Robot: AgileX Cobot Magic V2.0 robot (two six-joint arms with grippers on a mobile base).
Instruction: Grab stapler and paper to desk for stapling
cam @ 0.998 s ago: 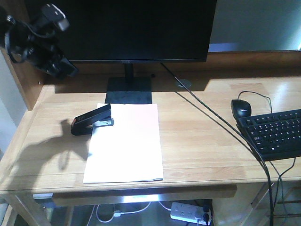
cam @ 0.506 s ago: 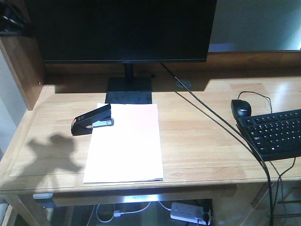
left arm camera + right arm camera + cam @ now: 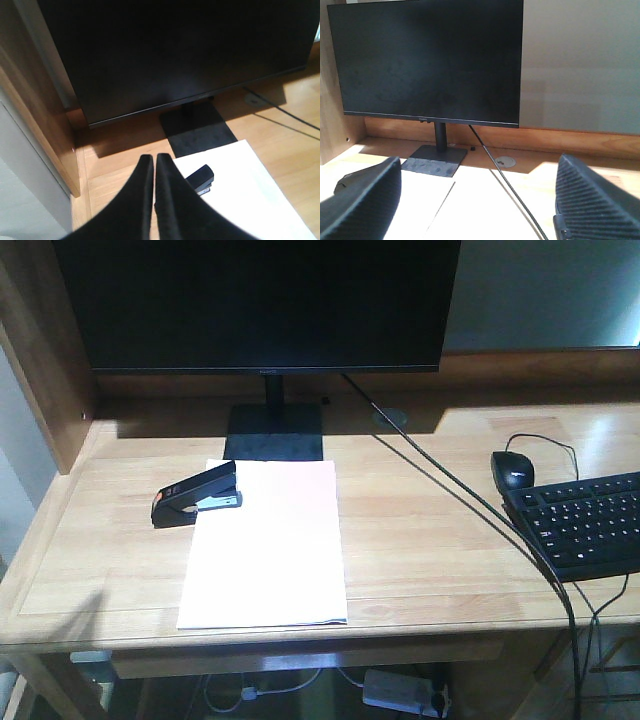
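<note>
The black stapler with an orange patch lies on the top left corner of the white paper, which rests flat on the light-wood desk. Neither gripper shows in the front view. In the left wrist view my left gripper is shut with nothing in it, raised above the desk's left part; the stapler and the paper lie just right of its tips. In the right wrist view my right gripper is wide open and empty, held level in front of the desk, facing the monitor.
A black monitor on a stand fills the back of the desk. A dark cable runs diagonally to the front right. A black mouse and keyboard sit at right. A wooden side panel rises at left.
The left arm, seen at the upper left one second ago, has left the front view. Its shadow slid down the desk's left side and is nearly gone. Stapler and paper have not moved.
</note>
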